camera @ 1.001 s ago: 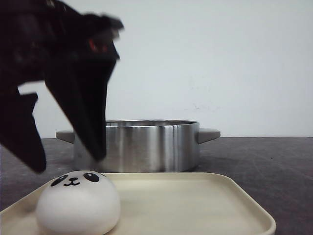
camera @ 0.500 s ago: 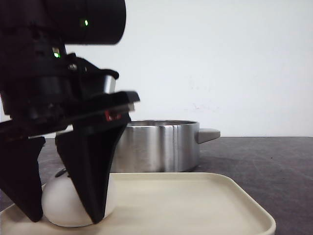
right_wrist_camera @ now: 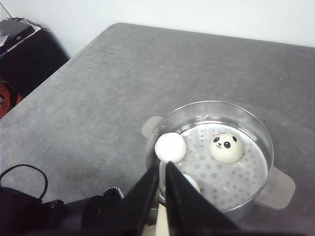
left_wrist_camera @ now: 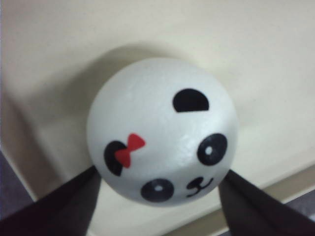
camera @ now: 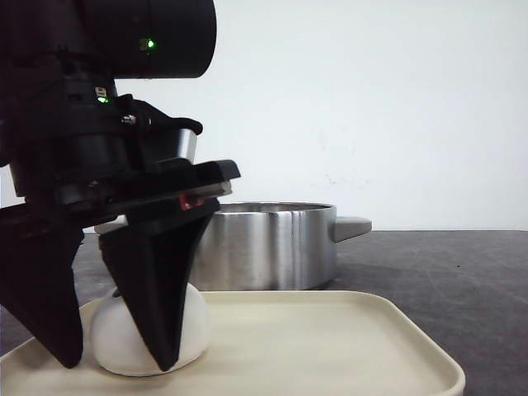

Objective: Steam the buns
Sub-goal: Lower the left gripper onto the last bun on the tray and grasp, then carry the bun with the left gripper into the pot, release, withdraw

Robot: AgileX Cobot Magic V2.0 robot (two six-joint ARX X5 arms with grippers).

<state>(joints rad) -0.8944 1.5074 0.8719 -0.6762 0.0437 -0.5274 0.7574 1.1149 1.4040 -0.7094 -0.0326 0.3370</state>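
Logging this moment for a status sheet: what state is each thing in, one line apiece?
Left gripper: open, fingers on either side of the tray bun.
Tray bun: resting on the tray, not lifted, red bow by one ear.
Tray: holds only that bun.
Steamer pot: uncovered, three buns visible inside.
Face-up bun: lying on the perforated insert.
Right gripper: shut, empty, above the pot.

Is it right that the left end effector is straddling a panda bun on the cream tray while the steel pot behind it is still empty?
Not quite: the pot isn't empty. The right wrist view shows buns already on its perforated steamer insert, including a panda-faced bun. The rest holds: the left end effector straddles a panda bun on the cream tray.
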